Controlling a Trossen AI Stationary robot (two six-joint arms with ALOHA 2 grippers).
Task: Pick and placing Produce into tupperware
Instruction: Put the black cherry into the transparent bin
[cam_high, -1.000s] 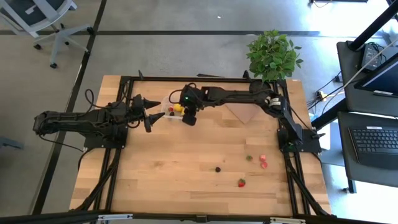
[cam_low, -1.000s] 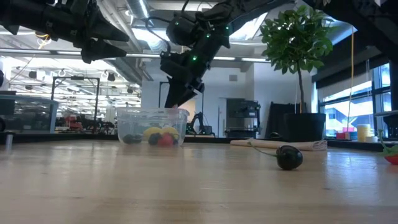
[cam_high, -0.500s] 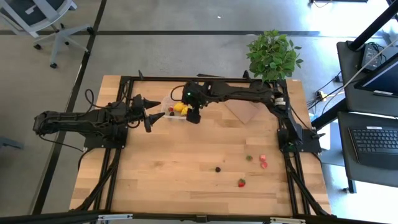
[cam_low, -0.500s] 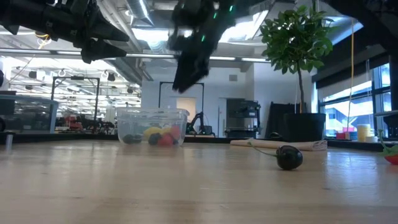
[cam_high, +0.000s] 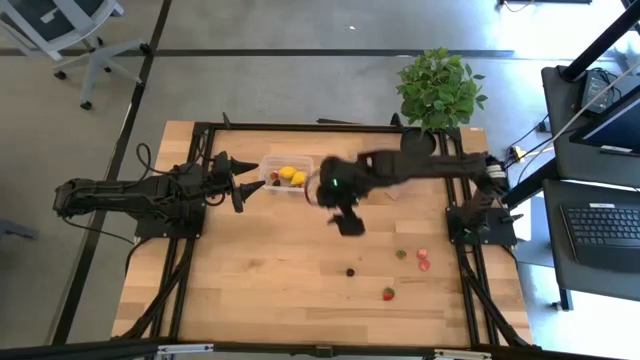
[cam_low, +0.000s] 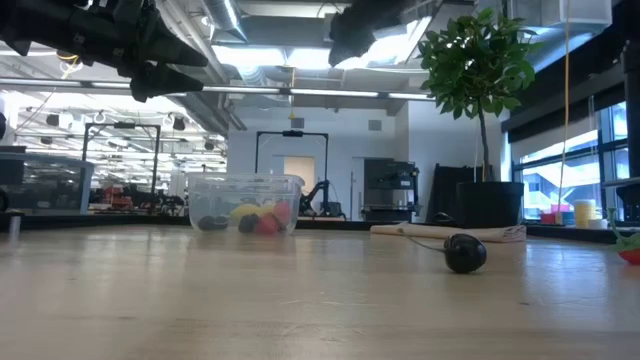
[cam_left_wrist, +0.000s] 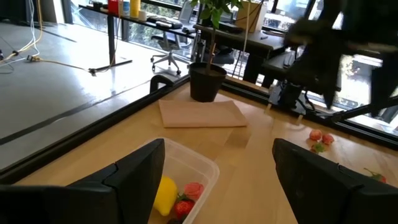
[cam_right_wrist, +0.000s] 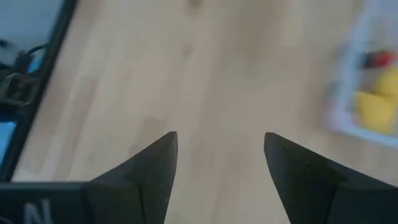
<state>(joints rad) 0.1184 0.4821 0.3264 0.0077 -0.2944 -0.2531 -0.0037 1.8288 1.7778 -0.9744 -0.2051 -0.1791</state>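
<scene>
Several produce pieces, yellow and red, lie inside the tupperware (cam_high: 286, 176) at the table's far side. 5 loose pieces sit well apart from it on the wood: dark berry (cam_high: 351, 271), red strawberry (cam_high: 388, 293), small green piece (cam_high: 401, 254), two red pieces (cam_high: 423, 262). Right gripper (cam_high: 349, 223) hovers between tupperware and loose pieces, fingers spread, empty. Left gripper (cam_high: 243, 187) waits just beside the tupperware, fingers spread.

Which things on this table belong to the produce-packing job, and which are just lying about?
Job: the tupperware holding produce; loose dark berry, green piece, red pieces and strawberry; right gripper, open, empty.
Lying about: potted plant, cardboard board.
</scene>
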